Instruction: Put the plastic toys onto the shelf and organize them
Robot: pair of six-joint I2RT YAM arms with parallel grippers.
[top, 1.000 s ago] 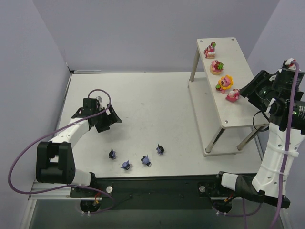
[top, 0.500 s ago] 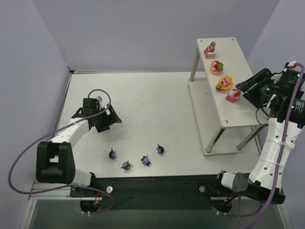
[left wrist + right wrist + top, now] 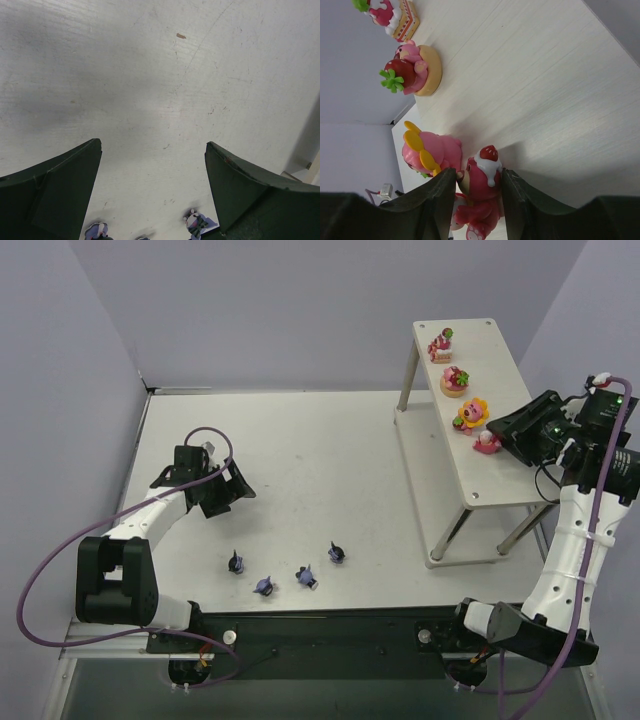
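The off-white shelf stands at the far right, with a row of bright toys on its top board: a cake, a strawberry tart, a pink flower toy and a red bear. My right gripper reaches over the board from the right. In the right wrist view its fingers press both sides of the red bear, next to the flower toy. Several dark blue toys stand on the table near the front. My left gripper is open behind them, holding nothing.
The shelf's lower board and slim legs sit below the top board. Purple walls close in the left and back. A purple cable loops over the left arm. Three dark toys show at the bottom of the left wrist view.
My right gripper has shifted left over the shelf's top board and its jaws have narrowed onto the red bear. The left arm and the dark toys have not moved.
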